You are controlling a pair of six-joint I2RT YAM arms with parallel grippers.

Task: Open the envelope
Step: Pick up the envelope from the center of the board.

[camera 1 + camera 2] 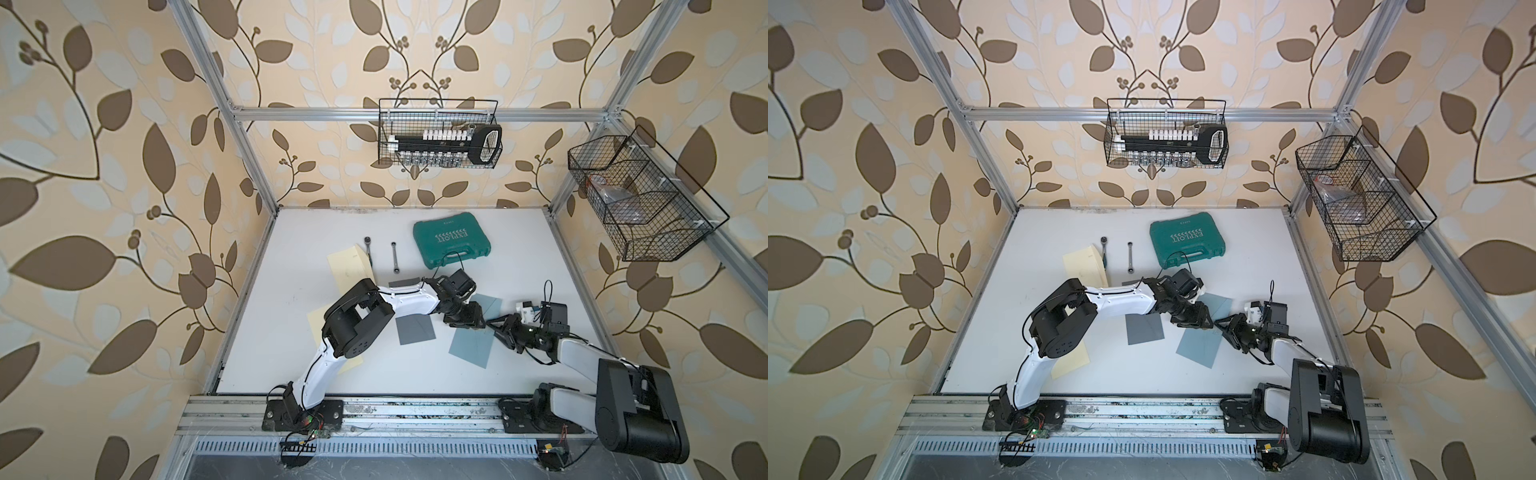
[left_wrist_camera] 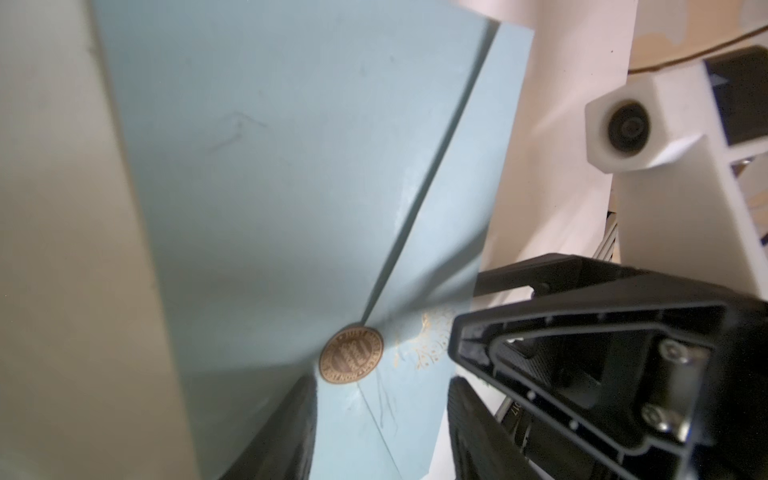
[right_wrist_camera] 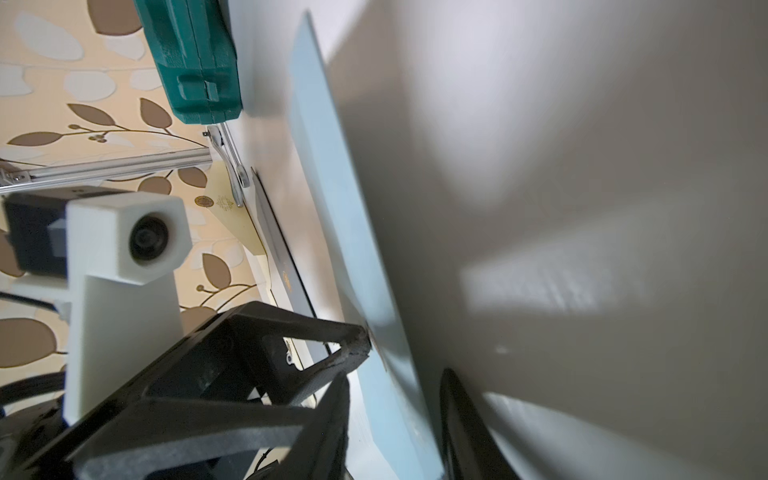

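Right pincer (image 3: 397, 374) and left pincer (image 2: 380, 380), both apart, straddle blue envelope (image 1: 471, 349) lying lengthwise front-to-back.

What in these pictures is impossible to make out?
- Seal lettering: left wrist view, blurred.
- Blue envelope, middle: both top views, behind left gripper.
- Whether right gripper pinches it: right wrist view, blurred.
- Side basket contents: top views, too small behind mesh.
- Yellow envelope: top views, partly under left arm.
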